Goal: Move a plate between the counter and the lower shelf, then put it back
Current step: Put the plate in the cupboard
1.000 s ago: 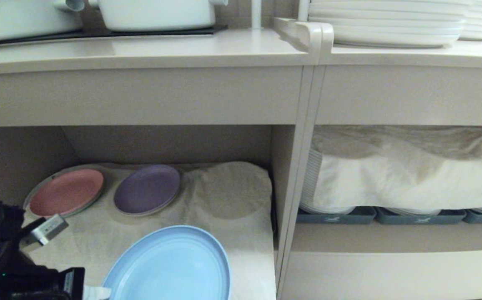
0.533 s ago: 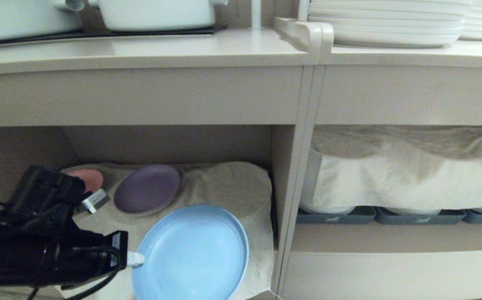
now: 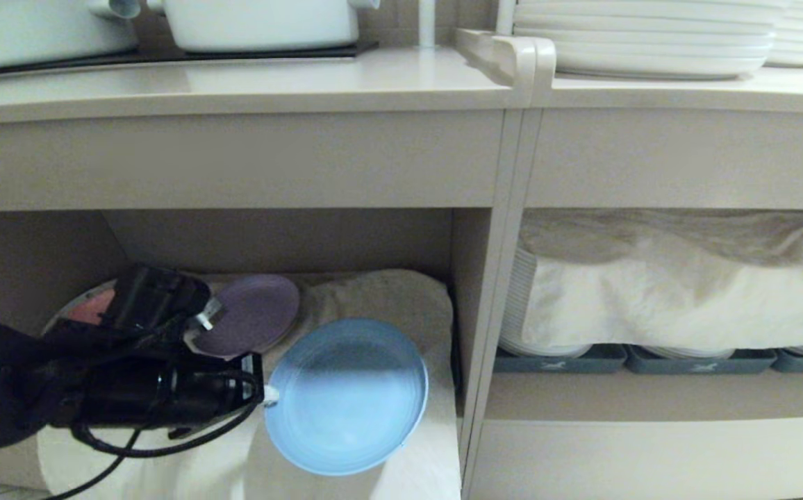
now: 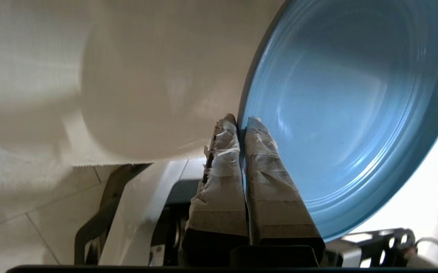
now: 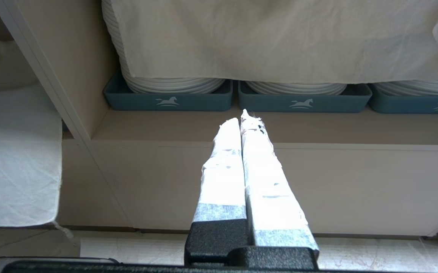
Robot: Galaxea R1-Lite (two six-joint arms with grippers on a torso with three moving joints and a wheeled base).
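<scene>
**Plate carried deeper into the lower shelf**

Since a second ago the left gripper [image 3: 271, 397] has carried the plate [image 3: 348, 396] farther into the lower shelf [image 3: 283, 239]; its taped fingers [image 4: 260, 159] pinch the plate's rim, the plate tilted above the white cloth [image 3: 381, 298]. Outside, the right gripper [image 5: 243, 118] hangs with fingers pressed together. Behind lie the purple plate [image 3: 255, 312] and pink plate [image 3: 92, 305], partly hidden by the arm. Overhead, the table [image 3: 269, 83] carries white pots [image 3: 262, 24].

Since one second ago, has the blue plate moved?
Yes. The blue plate, pinched at its rim by the left gripper, has gone rightward, deeper into the lower shelf, nearer the purple plate.
</scene>
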